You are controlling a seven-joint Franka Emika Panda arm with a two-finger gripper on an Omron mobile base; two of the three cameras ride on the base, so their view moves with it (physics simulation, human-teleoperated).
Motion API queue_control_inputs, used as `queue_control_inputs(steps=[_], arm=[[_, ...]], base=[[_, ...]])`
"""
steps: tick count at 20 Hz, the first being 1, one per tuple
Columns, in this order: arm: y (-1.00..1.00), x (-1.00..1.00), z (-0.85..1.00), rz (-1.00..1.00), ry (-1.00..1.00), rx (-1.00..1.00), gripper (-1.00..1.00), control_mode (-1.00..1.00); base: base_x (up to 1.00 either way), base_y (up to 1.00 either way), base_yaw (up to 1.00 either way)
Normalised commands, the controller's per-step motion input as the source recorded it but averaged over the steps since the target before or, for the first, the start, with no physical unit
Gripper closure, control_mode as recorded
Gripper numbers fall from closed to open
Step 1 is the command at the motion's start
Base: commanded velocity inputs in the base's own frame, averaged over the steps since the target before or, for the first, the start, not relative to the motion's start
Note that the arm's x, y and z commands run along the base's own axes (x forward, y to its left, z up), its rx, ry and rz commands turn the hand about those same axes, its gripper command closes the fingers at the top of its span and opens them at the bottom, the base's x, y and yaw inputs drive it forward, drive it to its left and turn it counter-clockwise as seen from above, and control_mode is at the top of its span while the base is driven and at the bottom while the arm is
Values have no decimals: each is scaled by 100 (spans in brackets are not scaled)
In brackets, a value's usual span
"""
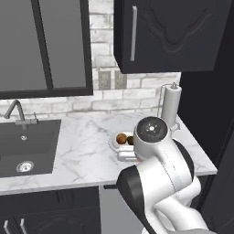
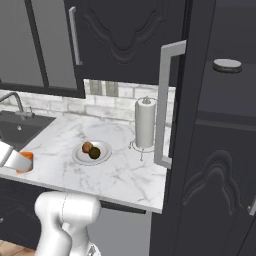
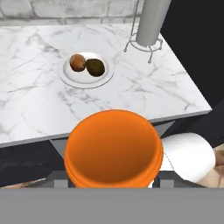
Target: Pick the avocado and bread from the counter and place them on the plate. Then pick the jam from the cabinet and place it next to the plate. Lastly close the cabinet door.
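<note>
Two food lumps lie side by side on the plate point(image 3: 87, 82), touching or nearly so: the orange-brown bread point(image 3: 78, 62) and the dark olive avocado point(image 3: 95, 67). The avocado is a slightly longer oval, with its long axis running roughly along the desk's front edge. In the left base view the robot's wrist covers part of the plate and half of the avocado.

The plate sits toward the right end of the desk point(image 3: 35, 100), about midway between the back wall and the front edge. It is near the paper towel roll point(image 3: 151, 22), which stands upright in its wire holder at the back right corner.

The jam point(image 3: 113, 146) shows as a broad orange round lid turned flat toward the hand camera. Its body is hidden behind the lid, so the jar's shape and long axis cannot be made out. It hangs in the air just off the desk's front edge, well apart from the plate.

The pincer point(image 3: 111, 177) is closed on the jam, its tips almost wholly covered by the lid. In the right base view the jam is near the left border, a small orange patch at the end of the white hand.

The cabinet door point(image 2: 182, 150) stands open, seen nearly edge-on with its long pale handle point(image 2: 163, 100). The cabinet point(image 2: 225, 107) is dark inside.
</note>
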Motion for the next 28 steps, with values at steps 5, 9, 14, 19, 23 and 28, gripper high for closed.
queue_control_inputs(steps=[5,9,14,19,23,28], arm=[[0,14,-46,-4,-19,0,100,-100],[0,14,-41,-1,-11,0,100,-100],[0,12,-40,0,-2,0,100,-100],[0,14,-46,0,-11,0,100,-100],[0,16,-42,0,-19,0,100,-100],[-8,11,-31,1,-18,5,100,-100]], base=[[0,0,0],[0,0,0],[0,0,0],[0,0,0],[0,0,0],[0,0,0]])
